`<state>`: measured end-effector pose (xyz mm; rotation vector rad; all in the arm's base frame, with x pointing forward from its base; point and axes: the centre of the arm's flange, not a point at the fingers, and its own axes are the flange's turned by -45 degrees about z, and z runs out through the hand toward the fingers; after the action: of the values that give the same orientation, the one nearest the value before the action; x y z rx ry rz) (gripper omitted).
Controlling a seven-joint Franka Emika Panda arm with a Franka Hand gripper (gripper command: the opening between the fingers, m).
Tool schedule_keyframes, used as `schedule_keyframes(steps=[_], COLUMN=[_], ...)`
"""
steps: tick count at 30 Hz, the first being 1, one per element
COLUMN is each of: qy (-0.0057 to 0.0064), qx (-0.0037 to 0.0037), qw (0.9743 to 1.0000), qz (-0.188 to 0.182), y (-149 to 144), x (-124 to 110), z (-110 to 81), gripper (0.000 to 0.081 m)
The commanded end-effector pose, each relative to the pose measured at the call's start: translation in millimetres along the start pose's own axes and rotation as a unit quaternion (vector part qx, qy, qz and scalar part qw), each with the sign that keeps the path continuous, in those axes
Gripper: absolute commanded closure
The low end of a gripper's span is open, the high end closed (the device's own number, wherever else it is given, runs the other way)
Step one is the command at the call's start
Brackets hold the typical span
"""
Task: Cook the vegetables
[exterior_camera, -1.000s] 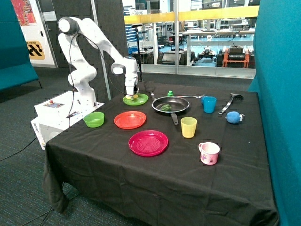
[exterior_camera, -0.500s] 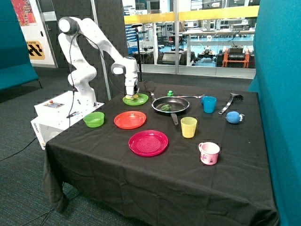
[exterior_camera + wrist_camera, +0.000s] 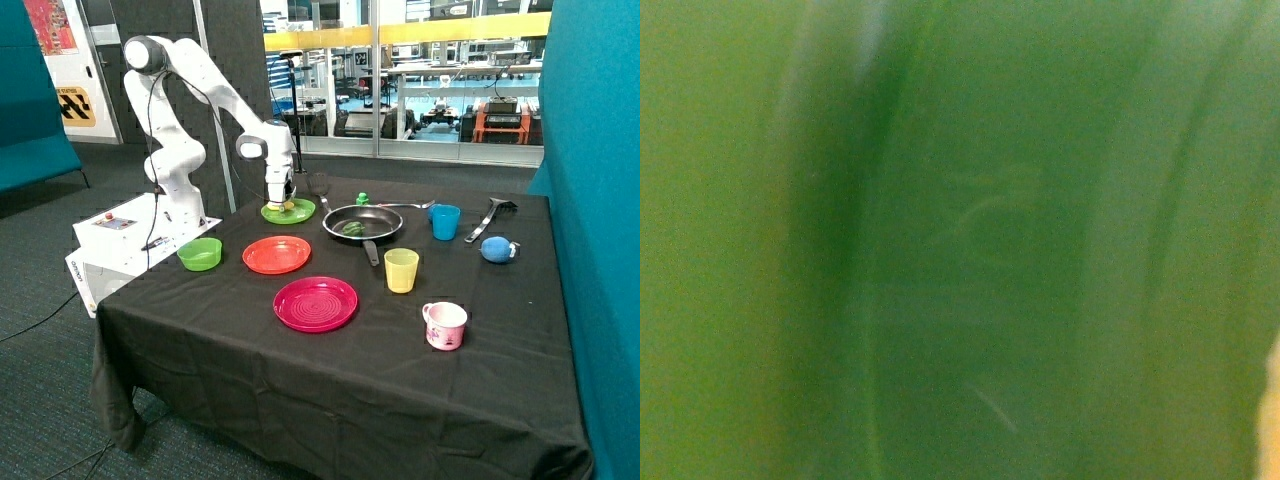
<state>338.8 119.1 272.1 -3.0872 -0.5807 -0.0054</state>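
Note:
The dark green rounded vegetable (image 3: 352, 229) lies in the black frying pan (image 3: 388, 216) at the back of the table. The pale yellow vegetable (image 3: 289, 207) lies on the small green plate (image 3: 302, 214) beside the pan. My gripper (image 3: 277, 204) is lowered onto that plate, right at the yellow piece. The wrist view is filled by the green plate (image 3: 960, 240) from very close, with a sliver of the pale yellow vegetable (image 3: 1272, 420) at its edge. The gripper is closed on the piece.
A small bright green knob (image 3: 362, 199) stands behind the pan. An orange plate (image 3: 277, 254), pink plate (image 3: 315, 303), green bowl (image 3: 200, 253), yellow cup (image 3: 401, 270), blue cup (image 3: 446, 221), pink mug (image 3: 445, 325), blue ball (image 3: 497, 249) and utensils (image 3: 488, 215) are spread over the black tablecloth.

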Motion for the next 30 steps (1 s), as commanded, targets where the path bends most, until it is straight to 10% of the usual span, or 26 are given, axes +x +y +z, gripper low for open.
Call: schedule_keyframes(steps=[1,30], qy=[-0.0017,-0.0017], qx=[0.00022,0.00022], qw=[1.0,1.0], qz=[-0.002,-0.005], y=[3,29], x=[5,46], z=[-2.2,-84.1], gripper=[0.0808,0.0808])
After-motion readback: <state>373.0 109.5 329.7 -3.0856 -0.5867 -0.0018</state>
